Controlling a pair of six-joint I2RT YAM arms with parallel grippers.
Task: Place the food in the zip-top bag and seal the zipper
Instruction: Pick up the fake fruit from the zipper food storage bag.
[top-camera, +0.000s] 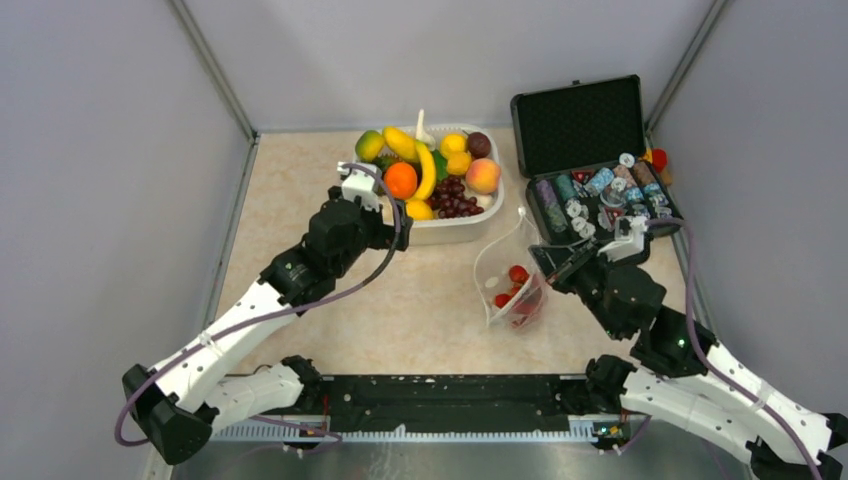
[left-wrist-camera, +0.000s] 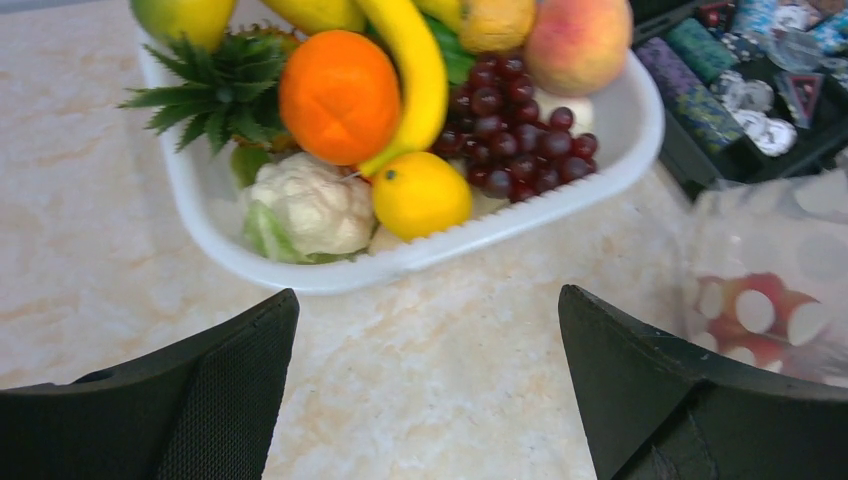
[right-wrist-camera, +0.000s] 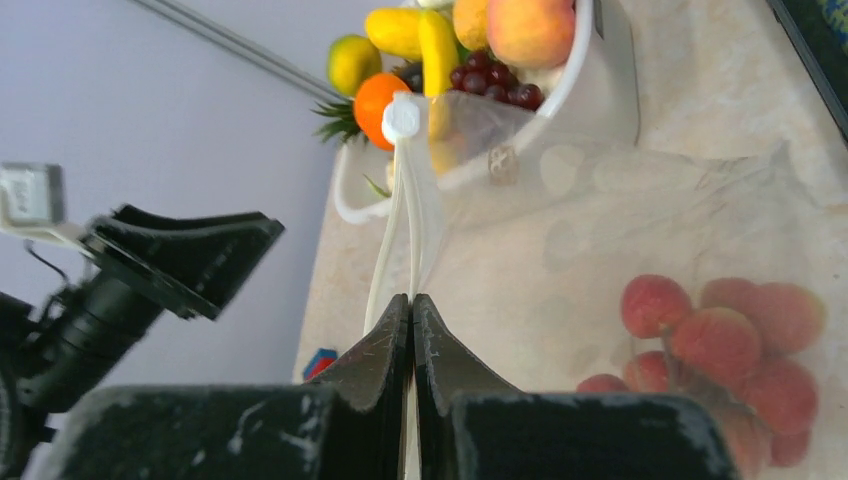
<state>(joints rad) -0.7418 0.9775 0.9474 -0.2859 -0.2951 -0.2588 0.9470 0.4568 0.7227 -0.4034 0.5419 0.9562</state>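
Note:
The clear dotted zip-top bag (top-camera: 510, 285) stands open on the table with red strawberries (right-wrist-camera: 700, 330) inside. My right gripper (right-wrist-camera: 411, 300) is shut on its whitish zipper (right-wrist-camera: 400, 200) strip, just below the slider, holding that edge up. More food fills the white tub (left-wrist-camera: 420, 255): an orange (left-wrist-camera: 338, 95), a banana (left-wrist-camera: 415, 70), grapes (left-wrist-camera: 510, 125) and a peach (left-wrist-camera: 578, 40). My left gripper (left-wrist-camera: 428, 310) hangs open and empty over the table just in front of the tub's near wall, left of the bag (left-wrist-camera: 780, 270).
A cauliflower (left-wrist-camera: 310, 205), a lemon (left-wrist-camera: 420, 195) and a pineapple top (left-wrist-camera: 215, 90) also lie in the tub. An open black case (top-camera: 600, 190) of poker chips sits right of the tub, behind the bag. Grey walls enclose the table.

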